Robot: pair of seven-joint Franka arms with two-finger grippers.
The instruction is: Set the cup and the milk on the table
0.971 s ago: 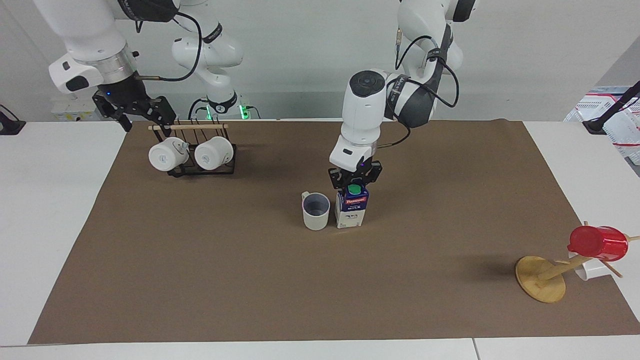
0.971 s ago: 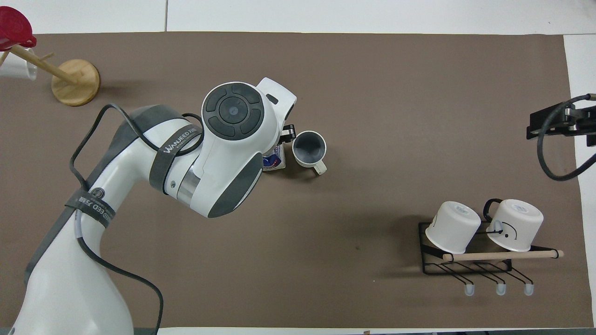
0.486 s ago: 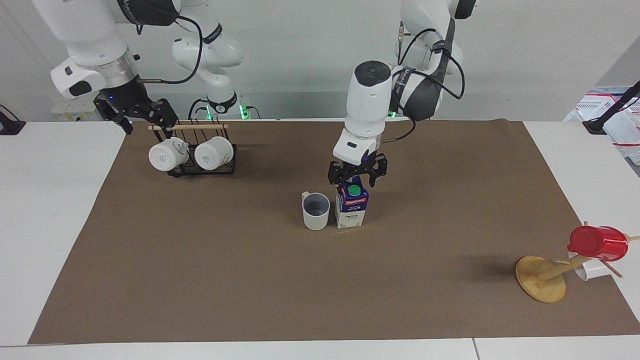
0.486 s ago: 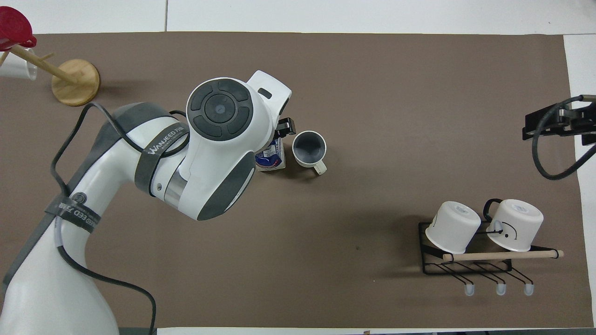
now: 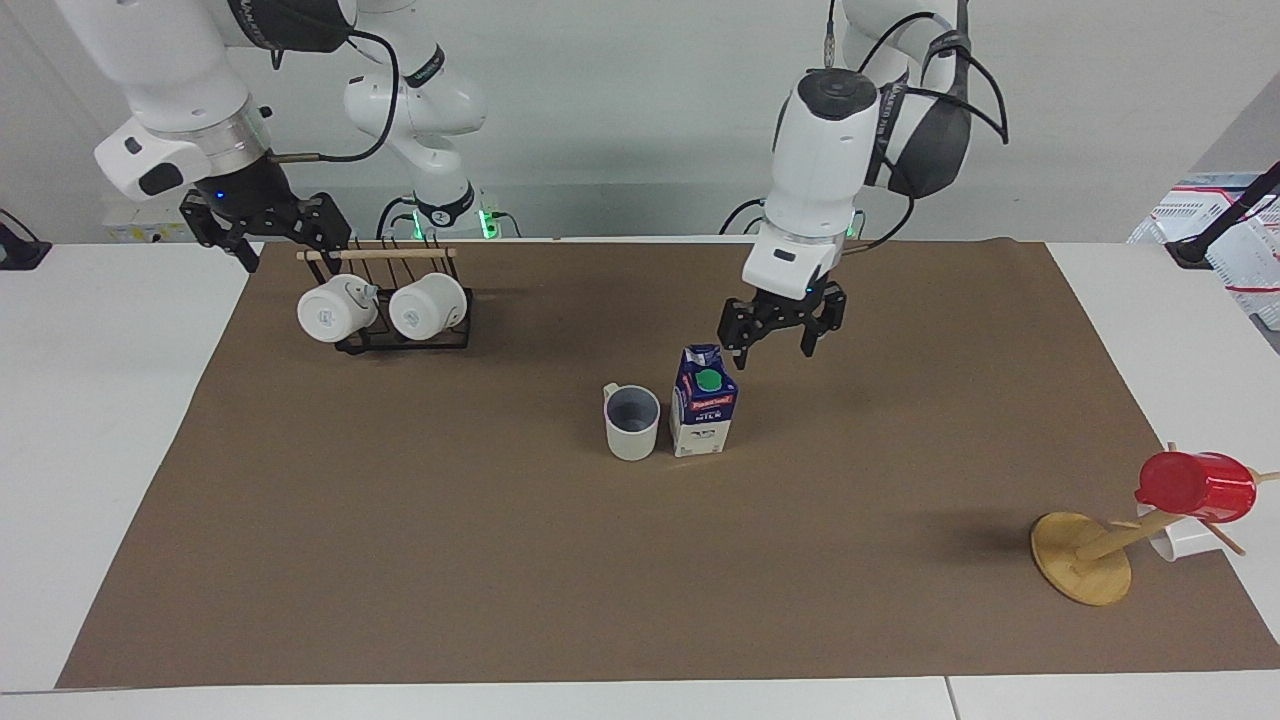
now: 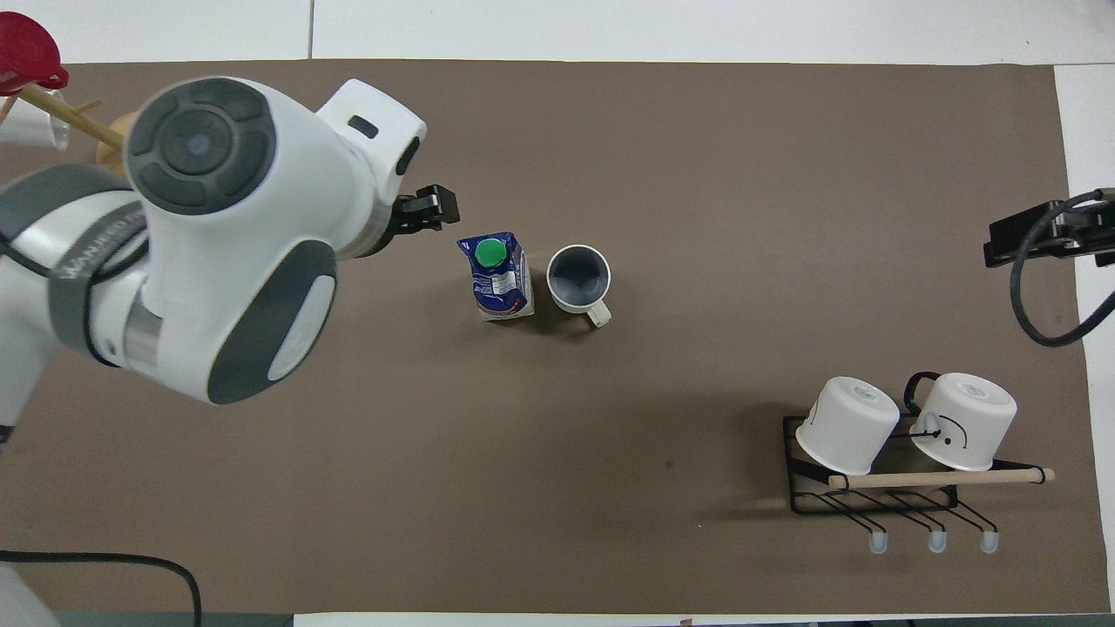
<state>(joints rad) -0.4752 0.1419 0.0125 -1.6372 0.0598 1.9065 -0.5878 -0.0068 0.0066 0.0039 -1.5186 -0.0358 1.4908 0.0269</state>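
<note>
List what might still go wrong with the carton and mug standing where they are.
The left hand hangs open just above the carton; a low sweep might tip it. The mug stands close beside the carton, so a falling carton may knock it. The right hand waits by the mug rack.

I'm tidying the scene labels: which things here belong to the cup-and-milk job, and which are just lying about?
Job:
cup, upright on the mat
milk, upright beside the cup
table
left gripper, open, holding nothing
right gripper, waiting

Lying about:
rack with two white mugs
wooden stand with red cup
</note>
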